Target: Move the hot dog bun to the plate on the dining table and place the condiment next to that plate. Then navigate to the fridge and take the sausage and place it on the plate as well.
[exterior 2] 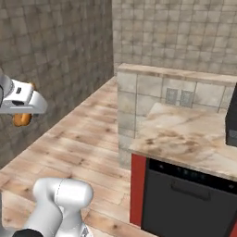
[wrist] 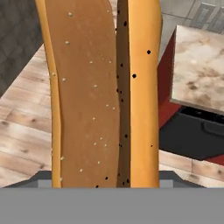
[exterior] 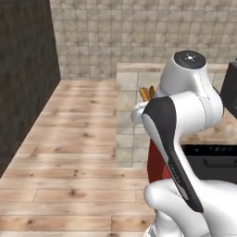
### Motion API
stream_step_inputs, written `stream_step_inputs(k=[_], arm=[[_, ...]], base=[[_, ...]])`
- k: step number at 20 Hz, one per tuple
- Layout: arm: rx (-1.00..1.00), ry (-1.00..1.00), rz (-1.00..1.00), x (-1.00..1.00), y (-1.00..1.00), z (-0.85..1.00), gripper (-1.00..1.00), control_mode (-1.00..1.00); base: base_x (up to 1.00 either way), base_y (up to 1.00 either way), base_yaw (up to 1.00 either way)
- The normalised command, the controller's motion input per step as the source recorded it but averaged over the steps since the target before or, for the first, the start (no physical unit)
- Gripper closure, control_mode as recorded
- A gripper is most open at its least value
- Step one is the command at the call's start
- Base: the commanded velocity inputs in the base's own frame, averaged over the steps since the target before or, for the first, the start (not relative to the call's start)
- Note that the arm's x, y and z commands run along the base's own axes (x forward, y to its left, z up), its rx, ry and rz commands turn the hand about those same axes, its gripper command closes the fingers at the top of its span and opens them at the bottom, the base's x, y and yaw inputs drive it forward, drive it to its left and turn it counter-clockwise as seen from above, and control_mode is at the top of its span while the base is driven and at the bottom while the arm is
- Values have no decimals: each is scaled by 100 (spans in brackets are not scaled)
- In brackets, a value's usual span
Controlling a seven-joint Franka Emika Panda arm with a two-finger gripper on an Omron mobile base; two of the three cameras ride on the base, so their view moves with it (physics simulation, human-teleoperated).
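The hot dog bun (wrist: 100,96) is tan-yellow with a lengthwise split. It stands close before the hand camera and hides the fingertips. In the right base view my gripper (exterior 2: 22,111) is at the far left, above the wooden floor. It is shut on the bun (exterior 2: 21,119), whose orange end pokes out below the white hand. In the left base view the bun's tips (exterior: 147,93) peek out behind my upper arm. The plate, dining table, condiment, fridge and sausage are out of view.
A marbled counter (exterior 2: 185,134) on a red base stands to the right, with a black appliance front (exterior 2: 185,199) below it. Behind it rises a tiled half wall (exterior 2: 139,92). Wooden floor (exterior: 69,139) stretches left to a dark wall (exterior: 23,78).
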Motion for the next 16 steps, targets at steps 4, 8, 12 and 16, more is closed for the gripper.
stream_step_inputs(k=[4, 8, 12, 16], arm=[[0, 0, 0, 0, 0, 0, 100, 100], [0, 0, 0, 0, 0, 0, 100, 100], [0, 0, 0, 0, 0, 0, 100, 100], [0, 0, 0, 0, 0, 0, 100, 100]], base=[[100, 100, -50], [99, 100, -47], [89, 100, -38], [69, 100, -44]])
